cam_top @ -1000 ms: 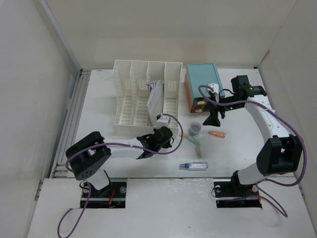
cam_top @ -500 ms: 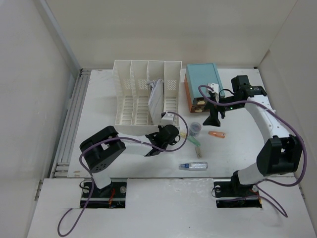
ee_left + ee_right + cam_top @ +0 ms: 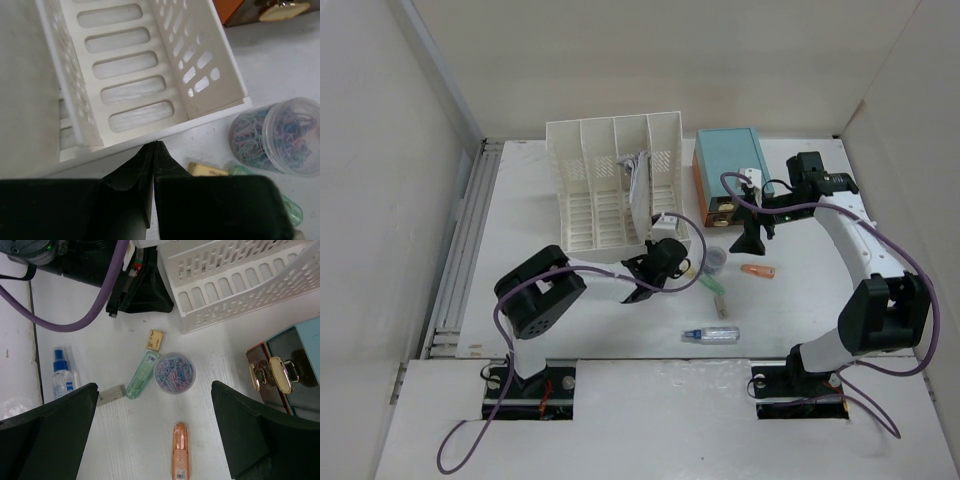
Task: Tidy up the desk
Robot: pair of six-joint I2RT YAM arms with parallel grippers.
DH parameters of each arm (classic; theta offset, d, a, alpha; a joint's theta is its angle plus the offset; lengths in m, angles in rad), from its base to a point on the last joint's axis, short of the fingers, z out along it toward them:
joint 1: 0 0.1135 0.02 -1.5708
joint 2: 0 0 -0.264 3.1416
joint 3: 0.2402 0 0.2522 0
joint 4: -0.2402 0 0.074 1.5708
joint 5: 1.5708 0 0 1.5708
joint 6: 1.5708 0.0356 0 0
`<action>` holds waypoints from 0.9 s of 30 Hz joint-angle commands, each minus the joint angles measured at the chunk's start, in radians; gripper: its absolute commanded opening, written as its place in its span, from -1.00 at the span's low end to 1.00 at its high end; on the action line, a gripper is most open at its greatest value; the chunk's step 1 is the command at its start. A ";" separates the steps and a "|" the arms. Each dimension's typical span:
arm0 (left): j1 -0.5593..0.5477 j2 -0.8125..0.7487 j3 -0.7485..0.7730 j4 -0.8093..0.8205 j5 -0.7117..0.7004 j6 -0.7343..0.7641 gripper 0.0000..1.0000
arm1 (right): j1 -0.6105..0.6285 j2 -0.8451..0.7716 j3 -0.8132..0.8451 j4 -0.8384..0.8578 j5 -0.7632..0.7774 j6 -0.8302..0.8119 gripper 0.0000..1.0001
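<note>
The white desk [image 3: 520,235] carries a white slotted file rack [image 3: 605,190] that stands skewed, with papers [image 3: 640,172] in one slot. My left gripper [image 3: 642,270] is shut and empty. In the left wrist view its tips [image 3: 154,146] touch the front base edge of the rack [image 3: 130,75]. My right gripper [image 3: 752,240] is open wide and empty, held above the desk over an orange pen-shaped case [image 3: 180,450], also seen from above [image 3: 757,270]. In the right wrist view my right gripper [image 3: 155,437] has that case between its spread fingers.
A teal-topped box with orange drawers [image 3: 730,172] stands right of the rack. A tub of paper clips [image 3: 715,262], a yellow eraser [image 3: 692,270], a green case [image 3: 713,290] and a spray bottle [image 3: 712,335] lie in the middle. A small grey block [image 3: 111,395] lies by the green case.
My left gripper has moved right and away along the rack's front. The rack has turned and slid back, its right side farther away. The right arm has not moved.
</note>
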 commanded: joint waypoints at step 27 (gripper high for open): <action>-0.306 -1.192 -0.294 -0.383 -0.371 -0.089 1.00 | 0.182 -0.614 -0.355 0.986 1.178 0.616 0.41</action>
